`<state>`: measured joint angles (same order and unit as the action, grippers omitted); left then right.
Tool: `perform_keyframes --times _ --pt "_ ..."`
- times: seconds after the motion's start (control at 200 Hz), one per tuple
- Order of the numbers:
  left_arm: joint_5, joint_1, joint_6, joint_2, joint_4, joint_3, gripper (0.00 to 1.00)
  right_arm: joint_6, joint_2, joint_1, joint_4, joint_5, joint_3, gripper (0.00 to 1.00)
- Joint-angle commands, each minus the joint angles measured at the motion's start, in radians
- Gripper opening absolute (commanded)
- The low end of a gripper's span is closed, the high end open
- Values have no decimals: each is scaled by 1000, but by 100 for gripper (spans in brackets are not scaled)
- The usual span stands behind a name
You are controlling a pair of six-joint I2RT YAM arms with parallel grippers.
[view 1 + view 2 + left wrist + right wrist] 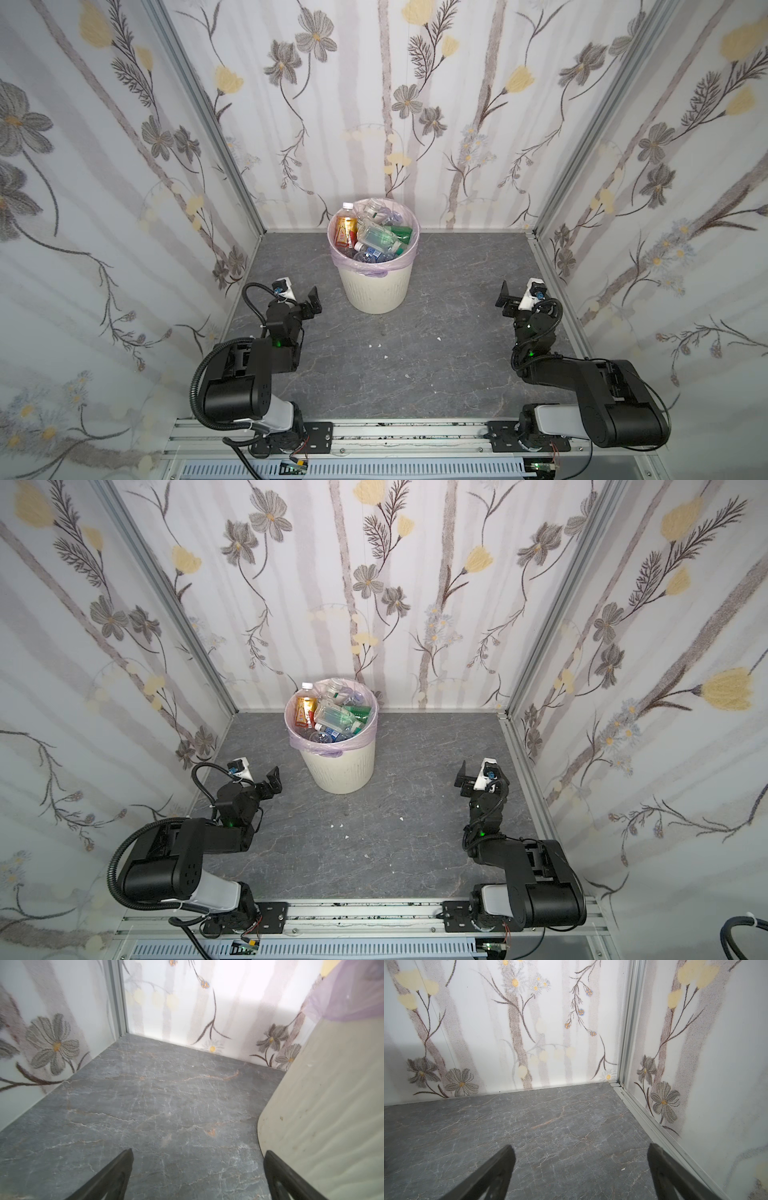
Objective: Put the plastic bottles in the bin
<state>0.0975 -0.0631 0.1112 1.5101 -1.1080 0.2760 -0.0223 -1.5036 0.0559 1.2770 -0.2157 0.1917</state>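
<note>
Plastic bottles (374, 237), likely light and slick, best gripped mid-body, fill bin (376, 291) at 12 o'clock; left gripper (311, 300) and right gripper (505, 300) gape empty

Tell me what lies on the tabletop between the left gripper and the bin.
Nothing: only bare gray tabletop separates the left gripper from the bin, as both top views show.

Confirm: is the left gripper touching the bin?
Apart. In both top views a strip of bare grey surface shows between the open left gripper and the bin.
</note>
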Motion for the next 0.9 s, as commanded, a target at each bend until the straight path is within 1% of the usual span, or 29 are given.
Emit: perform_keyframes --times 0.0,0.02,0.035,0.1,0.28,0.894 --pt "-68 59 -62 62 -164 -8 100 -13 -4 -1 36 5 7 100" --pt "-110 81 -73 80 -221 -23 100 -13 -4 -1 35 4 6 100" --pt "-127 89 -78 75 -230 -34 100 -14 -4 -1 35 4 8 100" --pt "-119 99 -94 71 -262 -57 100 -13 -4 -1 35 7 7 100" --pt "-232 102 -57 79 -240 -38 100 -14 -3 0 37 7 6 100" --pt "-234 101 -56 78 -236 -35 100 -13 -3 -1 38 6 6 100"
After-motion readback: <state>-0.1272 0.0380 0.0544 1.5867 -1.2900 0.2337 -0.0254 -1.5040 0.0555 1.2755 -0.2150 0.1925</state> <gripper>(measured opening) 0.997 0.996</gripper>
